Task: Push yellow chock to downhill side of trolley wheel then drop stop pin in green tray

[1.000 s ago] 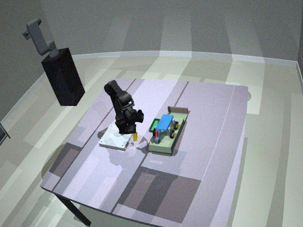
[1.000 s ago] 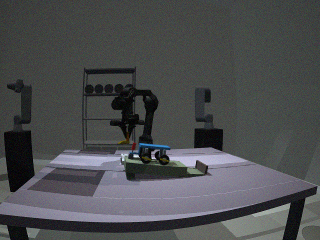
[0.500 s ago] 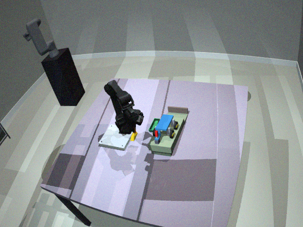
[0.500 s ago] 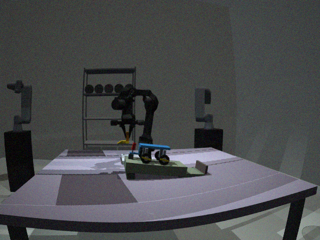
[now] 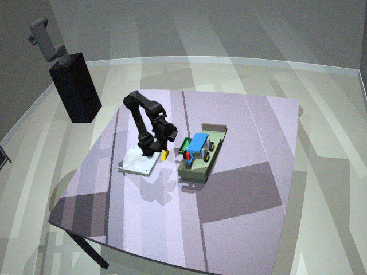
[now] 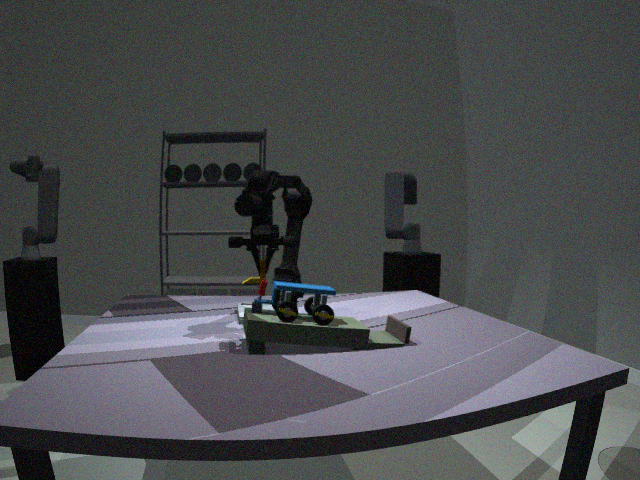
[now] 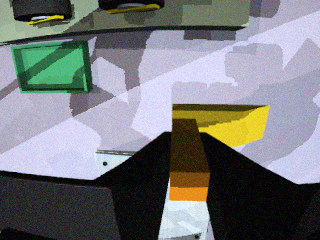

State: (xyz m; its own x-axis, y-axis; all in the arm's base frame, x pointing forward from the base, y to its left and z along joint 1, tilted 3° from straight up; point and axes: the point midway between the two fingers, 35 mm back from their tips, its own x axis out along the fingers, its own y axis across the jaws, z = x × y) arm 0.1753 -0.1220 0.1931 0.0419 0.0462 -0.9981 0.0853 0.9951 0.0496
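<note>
Arm: our black six-joint arm is up and folded over, elbow high, forearm dropping back down
Wrist: ours is bent so the gripper points pretty much straight down at the table
Gripper: we've got the parallel-jaw gripper clamped on the chock's orange handle, so not fully closed
Fingers: our two black fingers taper in, one on each side of the handle
Height: we're holding it above the tabletop
</note>
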